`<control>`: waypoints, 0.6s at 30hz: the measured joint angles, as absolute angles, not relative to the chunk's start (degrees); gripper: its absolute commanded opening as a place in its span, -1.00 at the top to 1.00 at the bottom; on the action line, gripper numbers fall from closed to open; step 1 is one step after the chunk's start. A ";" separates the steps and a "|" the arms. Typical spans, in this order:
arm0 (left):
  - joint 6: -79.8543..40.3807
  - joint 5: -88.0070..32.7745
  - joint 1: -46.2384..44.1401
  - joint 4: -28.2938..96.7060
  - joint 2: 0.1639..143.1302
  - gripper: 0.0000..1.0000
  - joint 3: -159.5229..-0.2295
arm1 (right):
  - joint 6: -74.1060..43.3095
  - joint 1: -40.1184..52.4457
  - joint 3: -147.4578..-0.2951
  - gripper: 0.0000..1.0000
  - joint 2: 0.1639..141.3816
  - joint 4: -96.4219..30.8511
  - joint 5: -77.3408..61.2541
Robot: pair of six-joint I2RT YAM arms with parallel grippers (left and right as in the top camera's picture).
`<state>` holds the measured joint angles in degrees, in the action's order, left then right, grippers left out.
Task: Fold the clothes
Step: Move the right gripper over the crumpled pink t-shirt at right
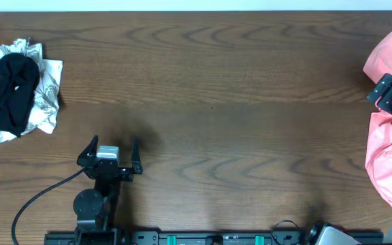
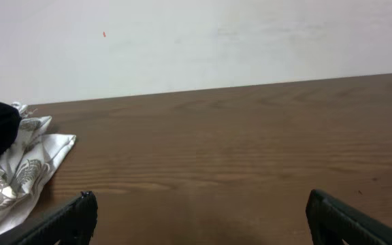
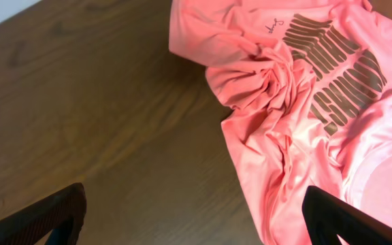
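A dark brown wooden table (image 1: 216,88) with a wavy grain is seen across all views. At its right end a salmon-pink T-shirt (image 1: 386,170) is laid directly on the wood, crumpled and bunched into folds near its middle, with rows of dark brownish lettering (image 3: 339,75) turned upward; part of it is cut off by the frame. At the left end, well apart from the shirt, a crumpled white cloth (image 1: 46,95) printed with a grey leaf pattern is spread on the surface, and a black garment (image 1: 9,92) is heaped on it.
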<state>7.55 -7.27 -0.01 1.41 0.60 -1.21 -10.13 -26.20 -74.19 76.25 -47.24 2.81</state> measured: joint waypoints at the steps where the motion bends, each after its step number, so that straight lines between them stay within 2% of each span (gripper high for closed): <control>1: 7.55 -7.25 -0.01 1.43 0.60 -0.96 -1.21 | -10.00 -26.59 -74.19 -0.91 76.25 -46.52 2.74; 3: 7.55 -7.27 -0.01 1.43 0.60 -0.96 -1.21 | -9.02 -27.57 -74.30 -0.76 76.23 -44.36 2.57; 10: 7.53 -7.25 -0.01 1.41 0.60 -0.96 -1.21 | -4.01 -29.89 -75.66 -0.54 76.47 -40.23 2.35; 15: 7.55 -7.27 -0.01 1.43 0.60 -0.96 -1.21 | -0.19 -30.00 -79.48 -0.57 80.29 -41.34 2.33; 18: 7.55 -7.27 -0.01 1.43 0.60 -0.96 -1.21 | 3.84 -30.00 -85.08 -0.76 84.97 -43.64 2.35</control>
